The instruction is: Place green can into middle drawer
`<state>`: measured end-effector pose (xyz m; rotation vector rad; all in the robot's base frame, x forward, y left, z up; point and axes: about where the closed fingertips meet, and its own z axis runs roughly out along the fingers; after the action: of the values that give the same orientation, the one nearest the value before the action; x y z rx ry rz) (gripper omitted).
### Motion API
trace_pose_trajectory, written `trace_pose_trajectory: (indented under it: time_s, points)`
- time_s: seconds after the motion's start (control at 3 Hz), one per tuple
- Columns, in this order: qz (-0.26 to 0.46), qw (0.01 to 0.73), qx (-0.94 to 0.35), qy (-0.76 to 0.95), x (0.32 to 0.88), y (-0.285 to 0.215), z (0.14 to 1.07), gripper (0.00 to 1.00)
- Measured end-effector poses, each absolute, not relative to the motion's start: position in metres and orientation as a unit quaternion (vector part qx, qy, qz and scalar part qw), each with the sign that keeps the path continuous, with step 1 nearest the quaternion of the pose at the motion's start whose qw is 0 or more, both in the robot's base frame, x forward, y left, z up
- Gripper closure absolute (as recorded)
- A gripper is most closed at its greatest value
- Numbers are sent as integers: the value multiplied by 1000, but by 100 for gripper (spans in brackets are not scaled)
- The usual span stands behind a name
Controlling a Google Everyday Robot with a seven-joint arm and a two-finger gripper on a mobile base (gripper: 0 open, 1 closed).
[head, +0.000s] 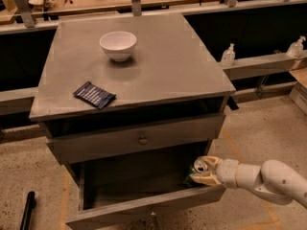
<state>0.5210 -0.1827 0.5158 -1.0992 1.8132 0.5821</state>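
The green can [197, 170] stands upright at the right end of the open middle drawer [129, 181], its silver top showing. My gripper [204, 171] reaches in from the right on a white arm and is shut on the can, one cream finger [206, 179] across its front. The can sits low, at about the level of the drawer's front rim. The drawer is pulled out, with a dark floor. The upper drawer front with its brass knob [142, 140] is closed above it.
On the cabinet top [158, 66] stand a white bowl [117, 45] and a dark blue packet [94, 95]. A black bar [26, 210] lies on the floor at the left. Two sanitiser bottles [228, 55] stand on a ledge at the right.
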Motion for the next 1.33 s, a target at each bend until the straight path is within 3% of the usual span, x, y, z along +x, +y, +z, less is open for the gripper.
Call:
trace_pose_trajectory:
  time_s: [0.67, 1.33]
  points:
    - [224, 452, -447, 739, 540, -171, 498, 51]
    - [222, 454, -436, 745, 552, -172, 490, 35]
